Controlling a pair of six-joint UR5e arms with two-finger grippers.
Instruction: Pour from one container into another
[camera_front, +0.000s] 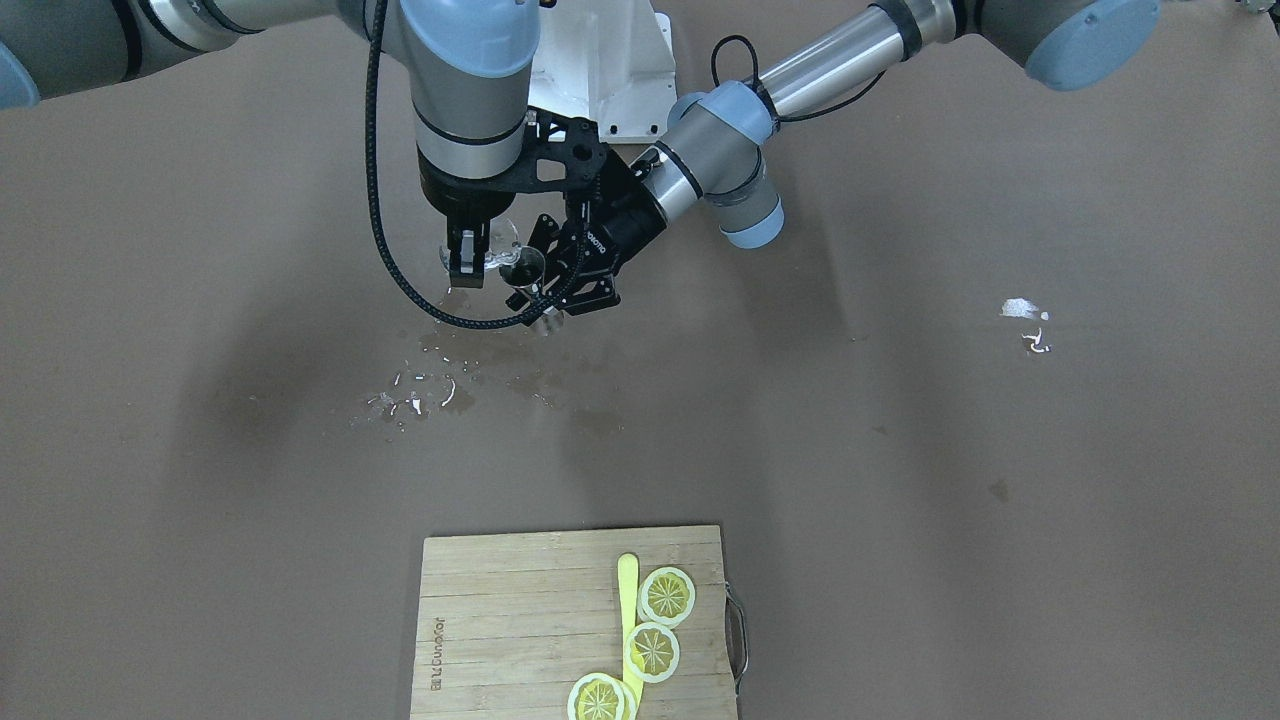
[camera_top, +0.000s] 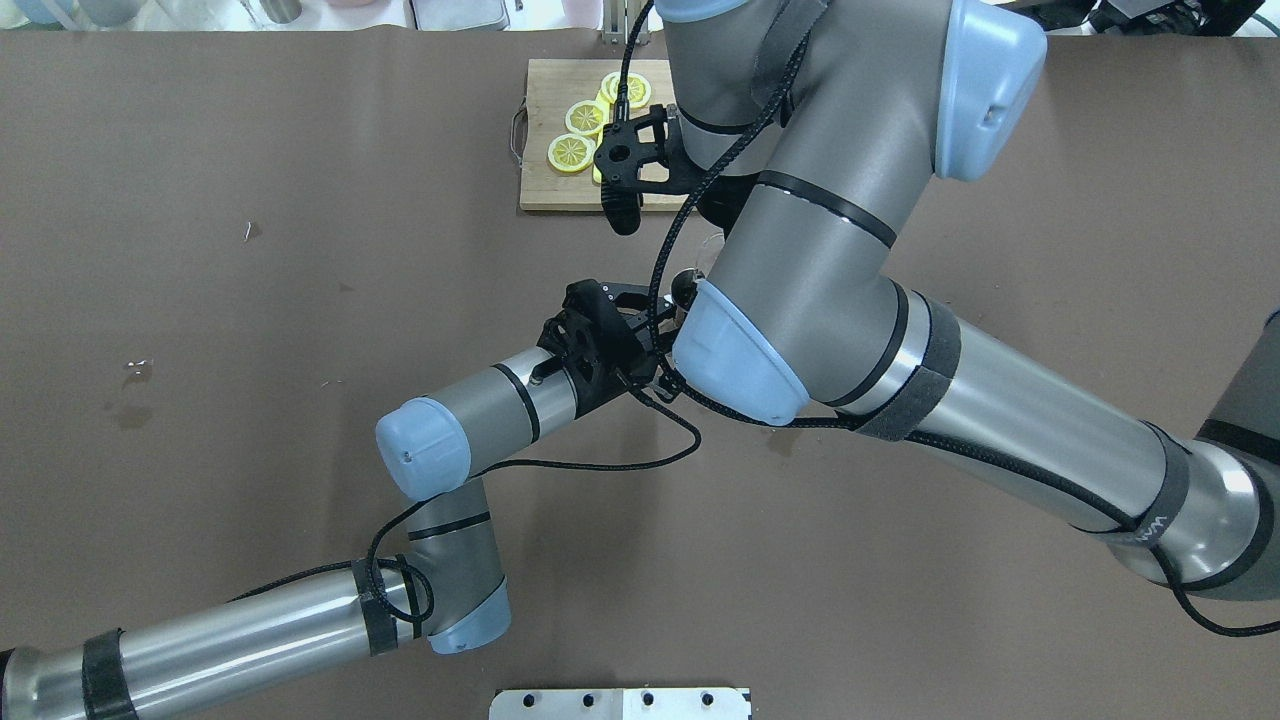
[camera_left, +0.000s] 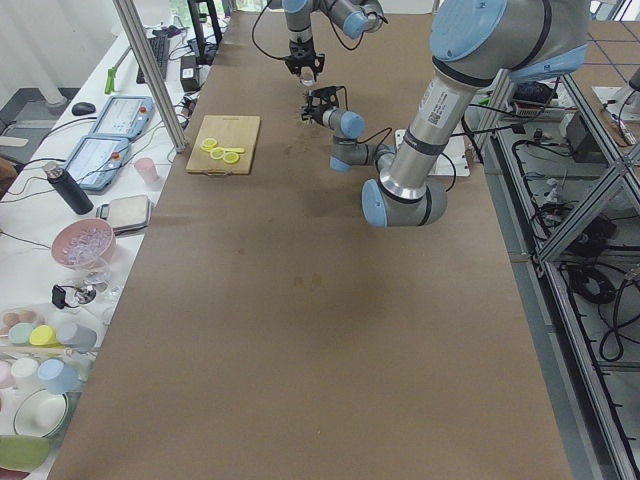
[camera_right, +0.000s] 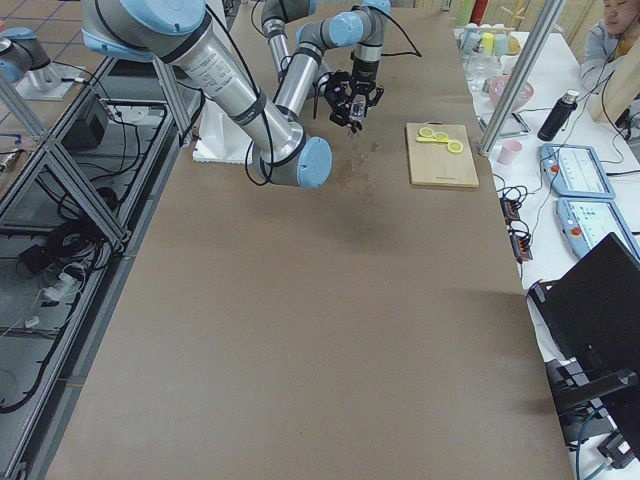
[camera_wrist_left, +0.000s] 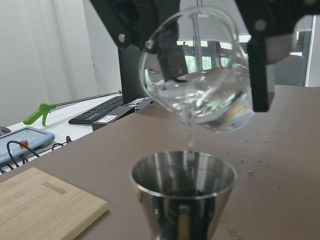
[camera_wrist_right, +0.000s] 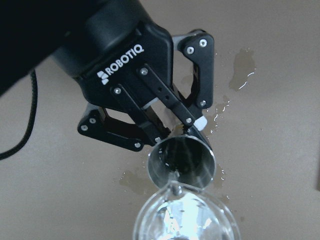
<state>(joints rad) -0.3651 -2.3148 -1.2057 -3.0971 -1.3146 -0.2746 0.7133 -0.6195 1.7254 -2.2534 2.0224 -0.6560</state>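
While a thin stream runs from the glass cup (camera_wrist_left: 200, 75) into the jigger (camera_wrist_left: 182, 182), the relation to watch is lip over mouth.

Note on the right gripper (camera_front: 468, 262): it pinches the cup by its wall, one finger on each side. The cup is tipped steeply, its long axis nearer level than upright. Its lip points away from this claw toward the left gripper (camera_wrist_right: 176, 134).

Note on the left gripper: it is clamped on the jigger under the upper cone. The jigger stands upright, mouth facing up, just below the right claw's fingertips.

By the right wrist view, the stream lands inside the mouth, close to the rim on the cup's side. The margin looks small.

Judgement: further tilt should pivot about the lip and not carry it sideways.

Wet patches (camera_wrist_right: 242, 65) lie on the table (camera_front: 900, 450) beneath both claws.
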